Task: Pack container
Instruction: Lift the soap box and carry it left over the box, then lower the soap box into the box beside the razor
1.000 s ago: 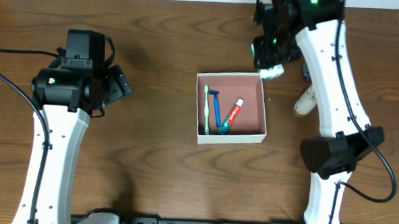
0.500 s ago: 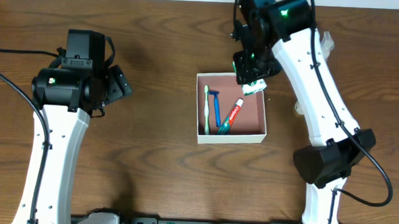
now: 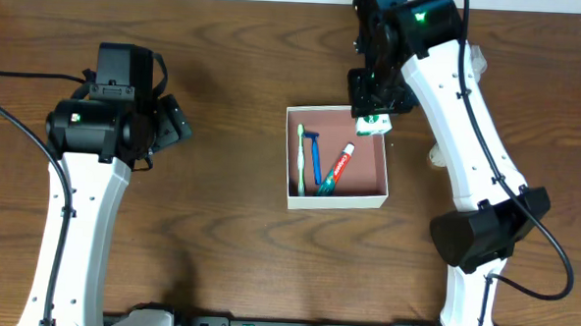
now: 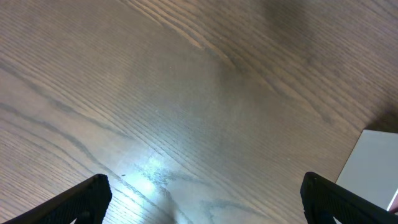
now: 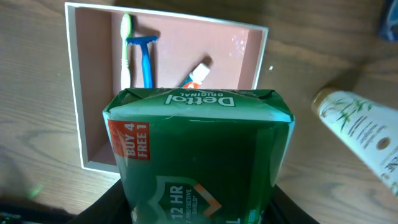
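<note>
Mid-table: container [image 3: 364, 178], holding toothbrush [image 3: 302, 154], razor [image 3: 315, 160], toothpaste [image 3: 339, 165]. Above its far right corner: green Dettol soap pack [image 5: 199, 155], pinched in right gripper [image 3: 373, 117]. Left, over wood tabletop [image 4: 186, 93]: left gripper [image 4: 205, 202], fingers spread wide.

The soap pack [image 5: 199, 162] hides the toothpaste [image 5: 196, 71] tail (bottle [image 5: 357, 129] edge-cropped).

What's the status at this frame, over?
Right tool shut on green Dettol pack, over a corner of the container. Left tool open, off to the side. Toothbrush, razor, toothpaste already inside; nothing blocking.
</note>
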### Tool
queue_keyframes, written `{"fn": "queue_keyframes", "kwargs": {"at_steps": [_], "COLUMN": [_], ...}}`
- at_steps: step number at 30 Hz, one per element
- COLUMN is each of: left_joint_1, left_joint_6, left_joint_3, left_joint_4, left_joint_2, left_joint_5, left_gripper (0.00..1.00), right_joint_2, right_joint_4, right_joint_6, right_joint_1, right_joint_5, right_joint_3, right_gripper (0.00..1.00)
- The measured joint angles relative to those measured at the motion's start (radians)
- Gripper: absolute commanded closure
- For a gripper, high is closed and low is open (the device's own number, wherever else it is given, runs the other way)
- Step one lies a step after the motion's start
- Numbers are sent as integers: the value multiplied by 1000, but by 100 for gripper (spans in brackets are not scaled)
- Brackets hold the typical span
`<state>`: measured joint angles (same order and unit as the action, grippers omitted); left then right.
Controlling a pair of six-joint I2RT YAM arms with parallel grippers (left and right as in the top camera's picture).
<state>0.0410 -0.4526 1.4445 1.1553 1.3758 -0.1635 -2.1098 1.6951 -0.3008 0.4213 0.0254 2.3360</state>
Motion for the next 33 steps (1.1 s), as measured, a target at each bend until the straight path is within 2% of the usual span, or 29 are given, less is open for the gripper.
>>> {"fn": "queue_keyframes", "kwargs": {"at_steps": [10, 24, 33], "left_joint_1": [0, 0, 0], "left_joint_6": [0, 0, 0], "left_joint_3": [0, 0, 0], "left_joint_4": [0, 0, 0], "left_joint_2": [0, 0, 0], "left_joint_5": [0, 0, 0], "left_gripper": [2, 2, 2], "right_joint_2": [2, 2, 2], "right_joint_4": [-45, -110, -288], "right_joint_6": [-113, -196, -240], "right_joint_1": [29, 126, 126], "right_joint_5": [-52, -79, -86], "right_joint_3": [-193, -331, -467], "right_gripper": [61, 61, 59]}}
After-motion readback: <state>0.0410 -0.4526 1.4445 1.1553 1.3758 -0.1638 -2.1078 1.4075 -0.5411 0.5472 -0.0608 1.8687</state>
